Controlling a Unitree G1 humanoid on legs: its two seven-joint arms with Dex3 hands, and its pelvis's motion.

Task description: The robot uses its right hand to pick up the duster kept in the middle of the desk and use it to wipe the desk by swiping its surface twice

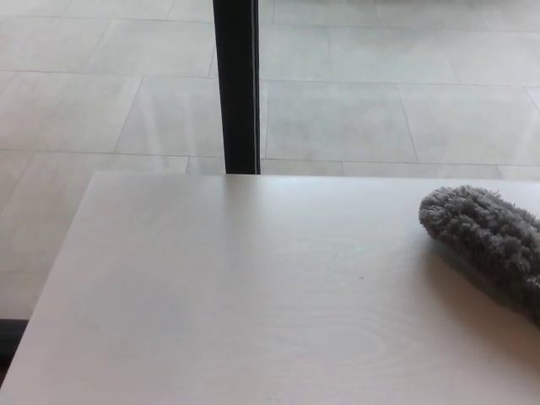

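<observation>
Beyond the far edge of the pale, faintly wood-grained desk (253, 287) lies a floor of large light-grey tiles (354, 110), and a dark, upright post (236, 84) — black, flat-sided, like a frame or pillar — rises from just behind the desk's back edge, a little left of the middle of the head view, and runs out of the top of the picture. Its foot meets the line of the desk's rear edge; whether it touches the desk cannot be told. At the lower left corner a small dark patch shows beside the desk's left edge, too little of it to identify. Nothing lies on the broad bare part of the desk between its left edge and the duster. On the right side of the desk rests the fluffy grey duster (485, 236) — a long, shaggy, rounded pad of thick fibres — lying flat on the surface, its blunt end pointing toward the middle of the desk and its length slanting toward the lower right, where it is cut off by the picture's edge. Neither robot hand shows, so how each stands cannot be told, nor how the duster lies relative to the right one.
</observation>
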